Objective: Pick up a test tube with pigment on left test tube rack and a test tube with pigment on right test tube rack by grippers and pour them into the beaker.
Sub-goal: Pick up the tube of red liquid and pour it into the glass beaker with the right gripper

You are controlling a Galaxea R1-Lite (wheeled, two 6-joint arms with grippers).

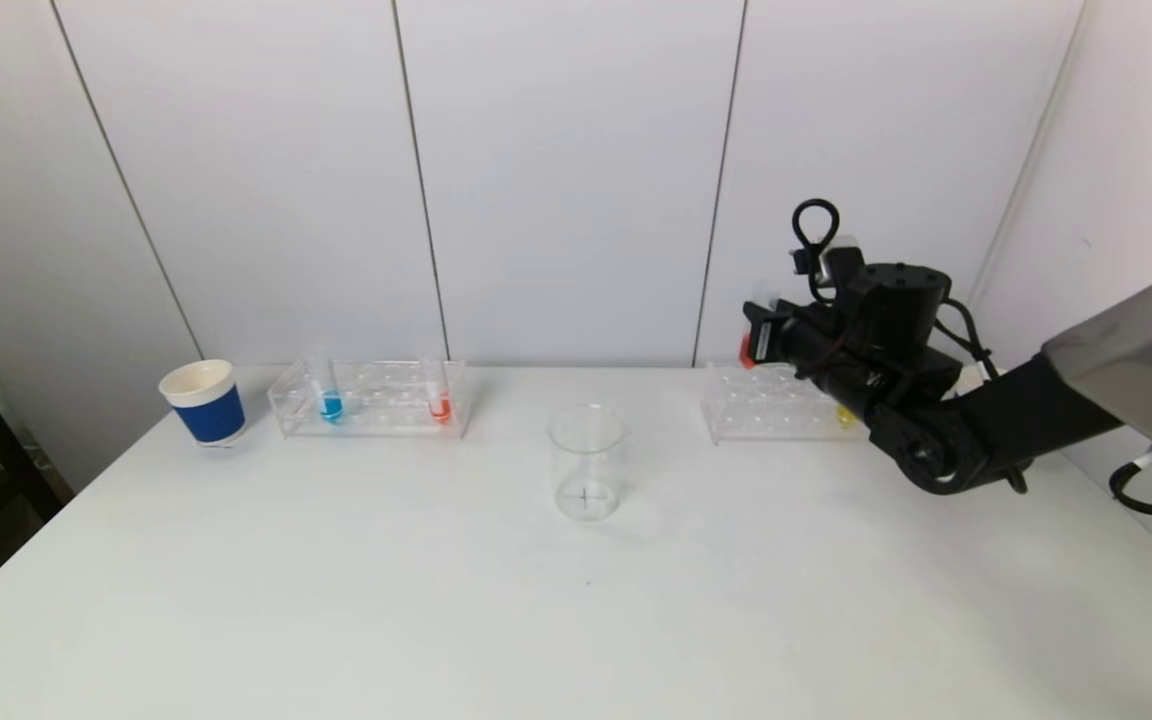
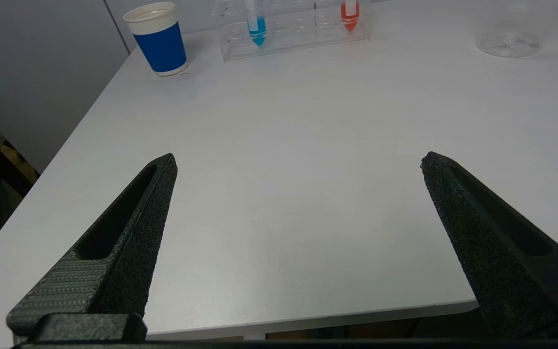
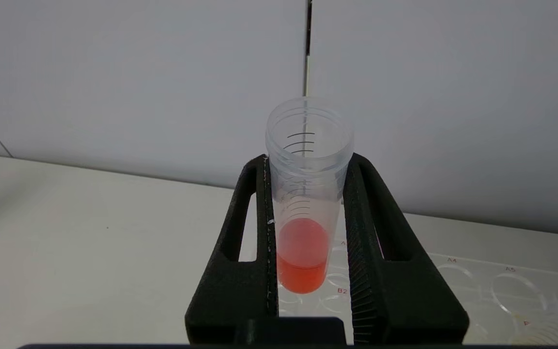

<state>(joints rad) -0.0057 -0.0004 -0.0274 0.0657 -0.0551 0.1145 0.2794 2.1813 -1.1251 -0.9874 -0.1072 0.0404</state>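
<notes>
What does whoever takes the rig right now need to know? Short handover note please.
Right gripper: shut on a tube of red liquid, lifted clear above the right rack.
Left gripper: open, empty, over the near left part of the table.
Left rack: holds a blue tube and a red tube, both untouched.
Beaker: mid-table, looks empty.
A yellow tube sits in the right rack.
Blue paper cup: beside the left rack.
Done: right tube picked.
Left: pick a left-rack tube, pour both into the beaker.
</notes>
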